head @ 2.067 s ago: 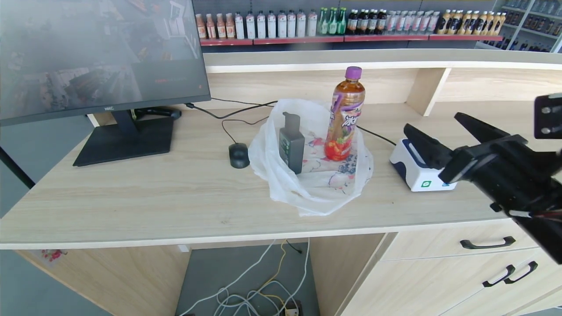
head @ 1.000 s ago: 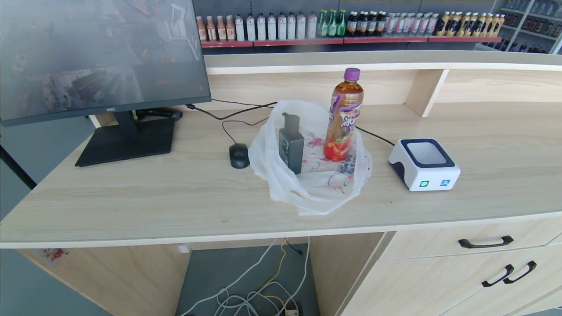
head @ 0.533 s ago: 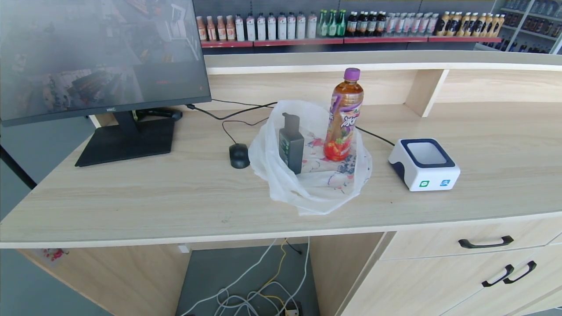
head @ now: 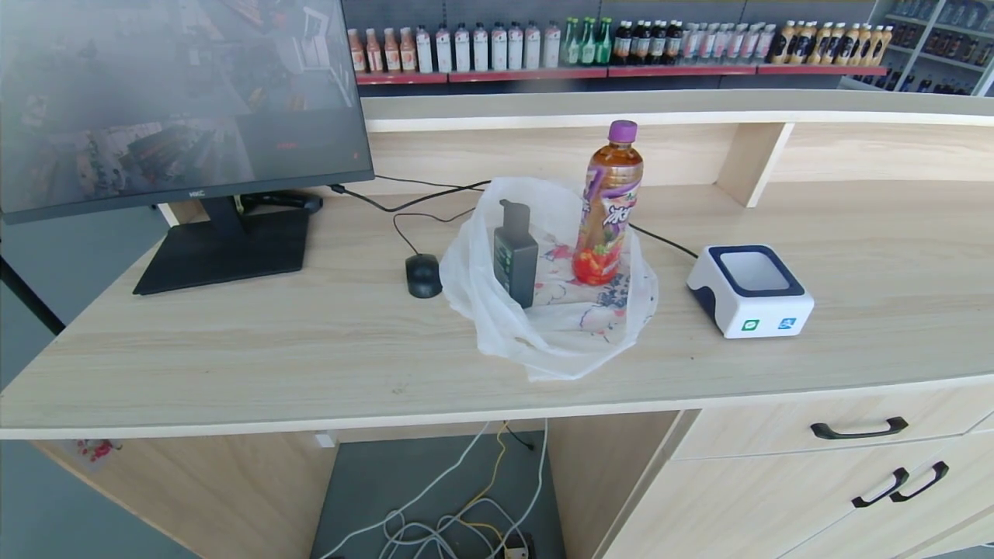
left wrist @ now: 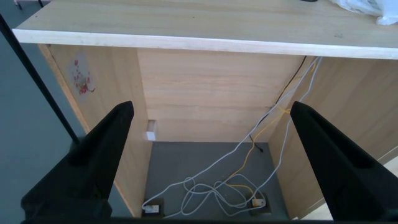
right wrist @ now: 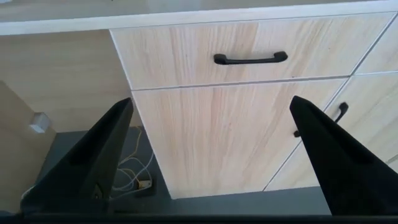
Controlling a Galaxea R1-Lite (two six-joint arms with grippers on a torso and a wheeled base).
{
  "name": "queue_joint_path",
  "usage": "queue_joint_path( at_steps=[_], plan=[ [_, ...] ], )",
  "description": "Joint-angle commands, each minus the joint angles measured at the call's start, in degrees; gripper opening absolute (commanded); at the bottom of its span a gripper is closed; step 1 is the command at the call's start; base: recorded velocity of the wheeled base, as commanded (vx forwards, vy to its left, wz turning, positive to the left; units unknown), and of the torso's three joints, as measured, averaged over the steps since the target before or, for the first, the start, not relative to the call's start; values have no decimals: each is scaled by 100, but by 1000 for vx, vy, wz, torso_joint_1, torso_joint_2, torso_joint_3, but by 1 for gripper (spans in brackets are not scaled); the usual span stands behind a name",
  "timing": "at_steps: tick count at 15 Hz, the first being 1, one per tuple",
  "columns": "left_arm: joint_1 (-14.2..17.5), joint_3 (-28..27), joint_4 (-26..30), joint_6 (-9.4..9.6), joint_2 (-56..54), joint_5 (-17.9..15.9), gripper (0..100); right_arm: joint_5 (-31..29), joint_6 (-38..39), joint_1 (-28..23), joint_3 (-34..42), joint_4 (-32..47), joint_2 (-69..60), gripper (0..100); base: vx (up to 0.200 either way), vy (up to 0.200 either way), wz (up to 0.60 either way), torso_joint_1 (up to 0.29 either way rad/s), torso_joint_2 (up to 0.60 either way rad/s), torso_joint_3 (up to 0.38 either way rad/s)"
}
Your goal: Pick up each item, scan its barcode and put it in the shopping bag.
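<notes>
Judging by the worktop point(head: 233, 341), you look nearly done: drink bottle point(head: 609, 210) and grey box stand upright inside the shopping bag point(head: 474, 295), near the scanner point(head: 749, 291). Your left hand point(left wrist: 211, 115) and right hand point(right wrist: 211, 109) hang spread and empty below its edge.

Matte black left hand point(left wrist: 211, 107) and right hand point(right wrist: 211, 102); tapered, wedge-shaped fingers point(left wrist: 93, 168).

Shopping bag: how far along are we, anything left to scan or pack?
Done: the tea bottle and the dark box both stand upright in the shopping bag. In hand: nothing; the left hand and right hand are open, low in front of the counter. Left: seemingly nothing; the counter otherwise bears the scanner, mouse and monitor. Whether both were scanned cannot be told.
</notes>
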Motion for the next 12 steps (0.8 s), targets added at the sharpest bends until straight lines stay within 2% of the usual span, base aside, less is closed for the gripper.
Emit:
queue_joint_path(
  at_steps=[1,11,12],
  plan=[
    [2,0,0,2,-2,10,100,8,-67,22,-4,3,-90,100,0,0,0,0,0,0],
    [2,0,0,-16,-2,1,100,34,-15,22,-4,3,-90,100,0,0,0,0,0,0],
    [2,0,0,-7,-2,1,100,34,-6,22,-4,3,-90,100,0,-200,0,2,-2,-2]
  ],
)
